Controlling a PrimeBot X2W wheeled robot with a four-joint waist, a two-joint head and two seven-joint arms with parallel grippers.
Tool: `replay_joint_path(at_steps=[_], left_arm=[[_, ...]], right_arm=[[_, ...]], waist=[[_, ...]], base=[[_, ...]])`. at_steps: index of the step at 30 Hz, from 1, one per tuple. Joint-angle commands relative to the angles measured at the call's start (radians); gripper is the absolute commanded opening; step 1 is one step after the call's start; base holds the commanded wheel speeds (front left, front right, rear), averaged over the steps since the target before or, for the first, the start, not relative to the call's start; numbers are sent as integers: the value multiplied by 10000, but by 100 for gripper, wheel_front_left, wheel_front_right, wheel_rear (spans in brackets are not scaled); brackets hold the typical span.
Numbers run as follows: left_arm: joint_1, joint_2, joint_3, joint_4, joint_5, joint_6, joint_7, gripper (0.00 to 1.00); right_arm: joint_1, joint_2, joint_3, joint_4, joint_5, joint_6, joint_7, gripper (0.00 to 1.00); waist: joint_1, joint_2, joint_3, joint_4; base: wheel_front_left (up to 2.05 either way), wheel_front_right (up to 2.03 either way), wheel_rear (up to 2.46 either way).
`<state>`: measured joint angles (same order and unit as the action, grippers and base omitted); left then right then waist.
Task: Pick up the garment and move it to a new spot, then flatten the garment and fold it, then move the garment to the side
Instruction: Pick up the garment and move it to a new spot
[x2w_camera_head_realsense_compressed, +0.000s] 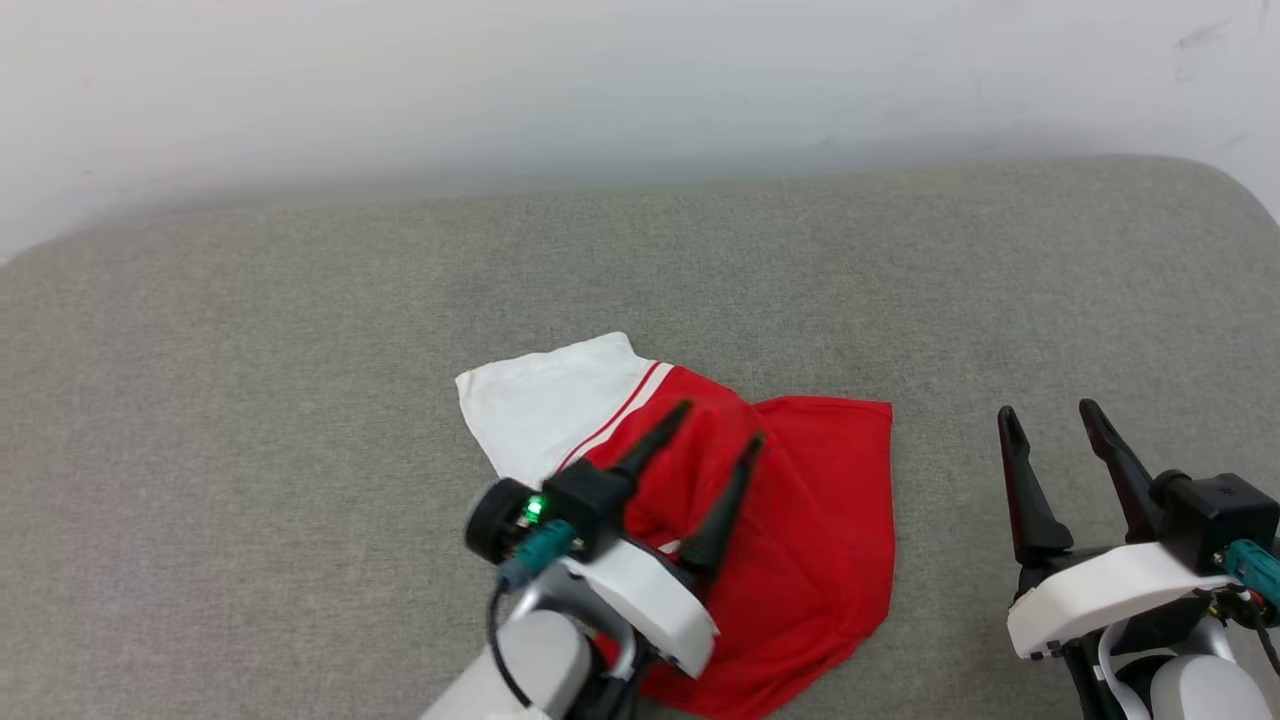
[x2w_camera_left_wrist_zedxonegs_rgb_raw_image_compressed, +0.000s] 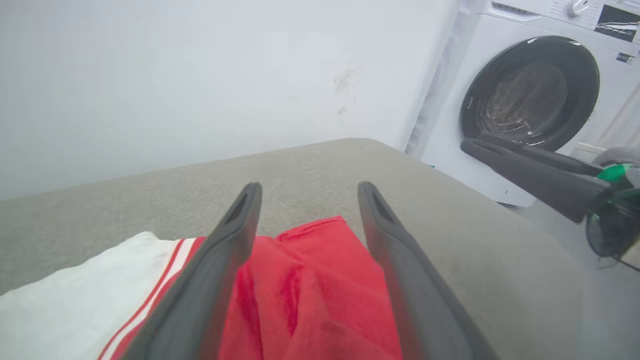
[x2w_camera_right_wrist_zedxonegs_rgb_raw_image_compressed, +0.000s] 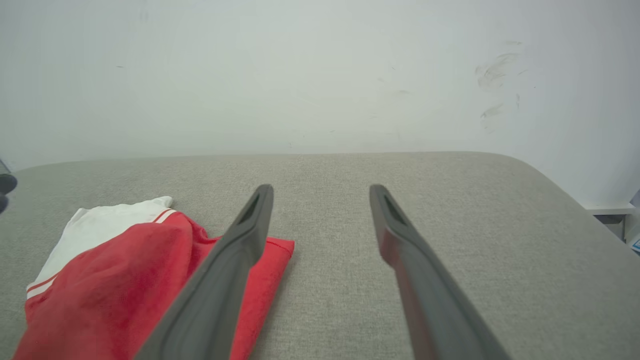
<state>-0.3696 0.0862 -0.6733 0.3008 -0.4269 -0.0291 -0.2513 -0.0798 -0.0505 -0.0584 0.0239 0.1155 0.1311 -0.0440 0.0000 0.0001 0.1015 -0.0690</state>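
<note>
The head camera looks forward and down from high up onto a grey pad (x2w_camera_head_realsense_compressed: 300, 400) that meets a white wall (x2w_camera_head_realsense_compressed: 600, 80) at its far edge. It takes in the garment (x2w_camera_head_realsense_compressed: 830, 520), the left gripper (x2w_camera_head_realsense_compressed: 721, 422) above it and the right gripper (x2w_camera_head_realsense_compressed: 1046, 410) off to the side. The left wrist camera sits low and close over the garment, facing the wall at an angle, with a washer (x2w_camera_left_wrist_zedxonegs_rgb_raw_image_compressed: 530, 100) and the right gripper at its right edge. The right wrist camera sits low beside the garment, facing the wall squarely. All three views share the garment, pad and wall.
</note>
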Motion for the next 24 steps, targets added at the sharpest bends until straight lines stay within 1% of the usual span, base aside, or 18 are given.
replay_joint_path(at_steps=[1,6,14,19,24], left_arm=[[73,119,332,-39,-70,173,-94,100],[407,417,1578,-415,-4,510,-154,100],[1533,928,3652,-843,291,923,-150,100],[2317,1141,4572,-1020,454,922,-149,100],[2927,1215,4854,-1097,673,819,-141,100]], right_arm=[[151,3,17,-75,-69,-7,34,100],[292,3,64,-144,-1,-7,136,100],[558,3,104,-194,-25,-7,265,100],[792,3,170,-238,-1,-7,357,100],[995,3,242,-337,6,-7,460,100]], waist=[[0,-1,-86,92],[0,-1,-237,242],[0,-1,-611,357],[0,-1,-872,379],[0,-1,-1010,384]], base=[[0,0,0],[0,0,0],[0,0,0],[0,0,0],[0,0,0]])
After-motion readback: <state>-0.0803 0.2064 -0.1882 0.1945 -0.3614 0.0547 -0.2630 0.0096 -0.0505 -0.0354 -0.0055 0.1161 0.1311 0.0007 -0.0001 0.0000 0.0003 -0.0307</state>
